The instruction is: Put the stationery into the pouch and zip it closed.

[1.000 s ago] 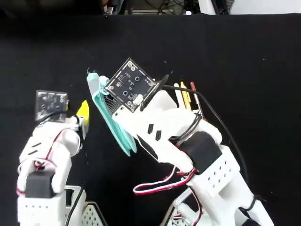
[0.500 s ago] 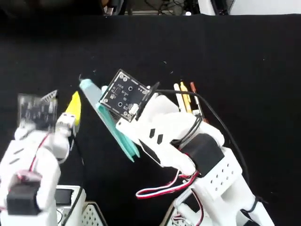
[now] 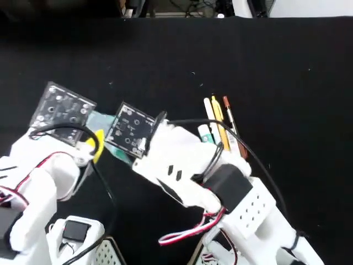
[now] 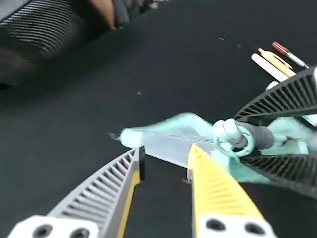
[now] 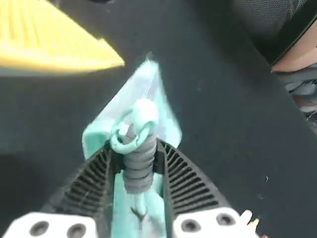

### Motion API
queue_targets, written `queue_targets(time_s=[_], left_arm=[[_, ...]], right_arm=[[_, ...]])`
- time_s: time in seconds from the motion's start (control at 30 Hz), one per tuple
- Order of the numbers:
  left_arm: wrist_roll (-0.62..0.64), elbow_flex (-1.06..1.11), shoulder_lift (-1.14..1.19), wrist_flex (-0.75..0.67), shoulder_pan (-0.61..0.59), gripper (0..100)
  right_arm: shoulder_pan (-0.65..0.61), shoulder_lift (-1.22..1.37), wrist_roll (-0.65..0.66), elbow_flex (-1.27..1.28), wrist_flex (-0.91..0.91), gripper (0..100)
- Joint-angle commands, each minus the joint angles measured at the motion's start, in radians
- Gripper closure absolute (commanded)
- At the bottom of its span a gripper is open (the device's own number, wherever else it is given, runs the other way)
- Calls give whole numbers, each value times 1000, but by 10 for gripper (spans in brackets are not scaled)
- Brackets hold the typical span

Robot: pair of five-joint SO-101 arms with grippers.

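Above a black table [image 3: 287,61] hangs a flat mint-green fabric pouch [image 3: 102,119], its ringed zip pull [image 5: 132,130] clamped in the right gripper [image 5: 134,148]. The left gripper [image 4: 166,157] gapes at the pouch's corner. The loose pens [image 3: 220,118] lie close together. With that corner unpinned, a pull on the zip would likely drag the whole pouch.

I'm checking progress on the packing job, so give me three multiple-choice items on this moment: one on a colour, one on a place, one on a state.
1. The pouch is: A red; B orange; C mint green.
2. The pens lie: A inside the pouch; B on the table, outside the pouch; C between gripper fingers.
3. The left gripper is: A open; B shut on a pen; C shut on a cloth.

Answers: 1 C, its fabric shows mint green. 2 B, they lie side by side on the black table. 3 A, its grey and yellow fingers stand apart.
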Motion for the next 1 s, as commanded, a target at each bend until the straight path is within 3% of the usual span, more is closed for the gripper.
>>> queue_targets(time_s=[0.0,0.13,0.47,0.6,0.77,0.97], left_arm=[[-26,-13,20,12,22,829],[-103,111,18,9,19,829],[-98,277,11,-112,16,831],[-9,309,11,-141,21,830],[219,292,5,-92,21,829],[292,289,-146,-44,27,829]], right_arm=[[23,-67,8,28,11,985],[40,-117,9,25,48,985],[40,-122,9,25,63,985],[40,-122,9,25,60,985],[40,-117,9,25,60,985],[40,-116,9,28,31,985]])
